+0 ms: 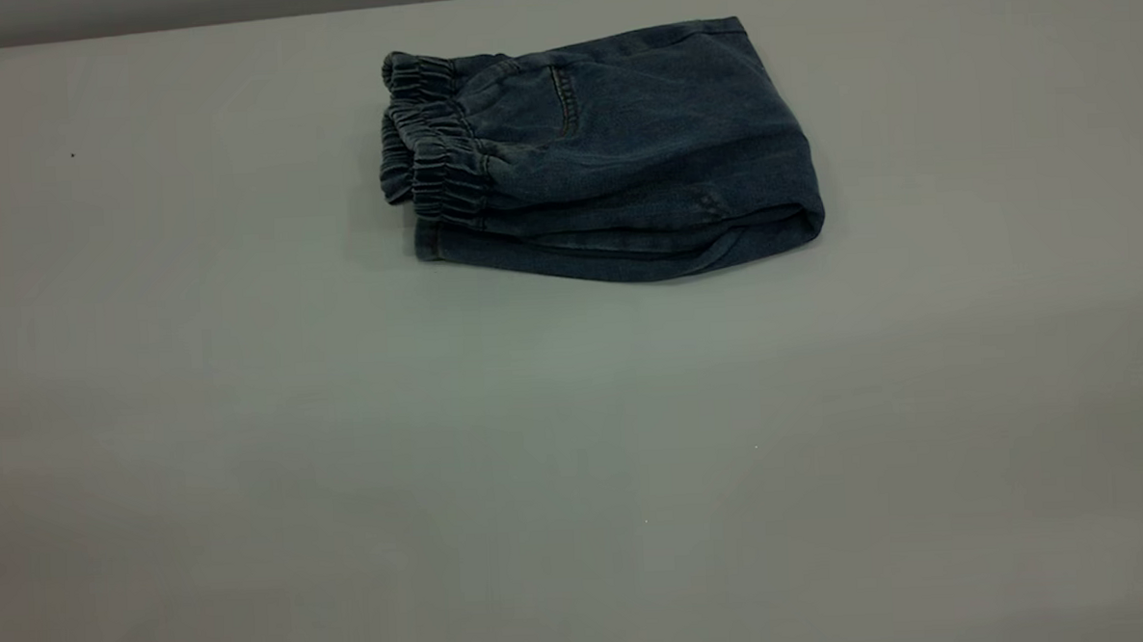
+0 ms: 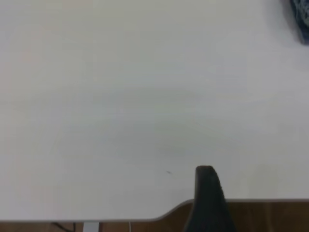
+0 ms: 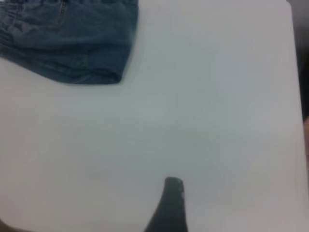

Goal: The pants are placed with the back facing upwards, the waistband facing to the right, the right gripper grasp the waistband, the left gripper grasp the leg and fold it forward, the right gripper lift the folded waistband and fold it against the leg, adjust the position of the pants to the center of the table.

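The pants (image 1: pixel 603 156) lie folded into a compact blue denim bundle on the far middle of the table (image 1: pixel 346 466). Their ruched waistband (image 1: pixel 434 163) is stacked at the bundle's left end, and a rounded fold closes the right end. The printed leg is hidden inside the fold. Neither arm appears in the exterior view. In its own wrist view the left gripper (image 2: pixel 207 193) hangs over the table's near edge, far from the pants (image 2: pixel 301 19). The right gripper (image 3: pixel 170 203) is above bare tabletop, well apart from the pants (image 3: pixel 72 43). Nothing is held.
The table's far edge (image 1: pixel 134 31) runs just behind the pants. The left wrist view shows a rounded table corner (image 2: pixel 169 212) over brown floor. The table's side edge (image 3: pixel 295 96) shows in the right wrist view.
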Controlling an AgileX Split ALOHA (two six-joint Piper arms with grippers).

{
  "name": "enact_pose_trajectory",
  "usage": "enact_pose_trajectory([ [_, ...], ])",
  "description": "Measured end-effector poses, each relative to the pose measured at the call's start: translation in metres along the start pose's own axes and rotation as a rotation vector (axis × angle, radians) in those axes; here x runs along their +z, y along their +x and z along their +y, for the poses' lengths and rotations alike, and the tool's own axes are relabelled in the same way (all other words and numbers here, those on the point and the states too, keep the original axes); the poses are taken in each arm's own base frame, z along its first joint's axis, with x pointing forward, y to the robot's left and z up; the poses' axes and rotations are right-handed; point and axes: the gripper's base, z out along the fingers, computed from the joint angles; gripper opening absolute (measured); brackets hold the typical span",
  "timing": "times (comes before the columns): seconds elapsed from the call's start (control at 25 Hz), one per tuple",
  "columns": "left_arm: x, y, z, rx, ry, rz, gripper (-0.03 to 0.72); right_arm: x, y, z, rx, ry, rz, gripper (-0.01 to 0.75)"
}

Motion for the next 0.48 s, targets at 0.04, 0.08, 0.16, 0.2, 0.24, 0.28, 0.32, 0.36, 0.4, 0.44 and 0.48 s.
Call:
enact_pose_trajectory([
  [0.04,0.0,0.0001,0.0001,0.005,0.008,0.001,0.453,0.0001,-0.0001,0.0001,0.005,0.008,0.0,0.594],
  [0.08,0.0,0.0001,0.0002,0.009,0.015,0.001,0.453,0.0003,-0.0002,0.0001,0.011,0.017,0.0,0.594],
  [0.16,0.0,0.0001,0.0003,0.016,0.027,0.0,0.453,0.0005,-0.0003,0.0002,0.018,0.029,-0.001,0.594],
  [0.2,0.0,0.0001,0.0003,0.017,0.029,0.0,0.453,0.0005,-0.0003,0.0003,0.02,0.03,-0.001,0.594],
  [0.24,0.0,0.0002,0.0003,0.018,0.03,0.001,0.453,0.0005,-0.0003,0.0003,0.021,0.031,-0.001,0.594],
  [0.28,0.0,0.0002,0.0003,0.018,0.03,0.001,0.453,0.0005,-0.0003,0.0003,0.021,0.031,-0.001,0.594],
  [0.32,0.0,0.0002,0.0003,0.018,0.03,0.001,0.453,0.0005,-0.0003,0.0004,0.021,0.03,-0.001,0.594],
  [0.36,0.0,0.0002,0.0003,0.018,0.03,0.001,0.453,0.0005,-0.0003,0.0004,0.021,0.03,-0.001,0.594],
  [0.4,0.0,0.0002,0.0003,0.018,0.03,0.001,0.453,0.0005,-0.0003,0.0004,0.021,0.03,-0.001,0.594],
  [0.44,0.0,0.0002,0.0003,0.018,0.03,0.001,0.453,0.0005,-0.0003,0.0004,0.021,0.03,-0.001,0.594],
  [0.48,0.0,0.0002,0.0003,0.018,0.03,0.001,0.453,0.0005,-0.0003,0.0004,0.021,0.03,-0.001,0.594],
])
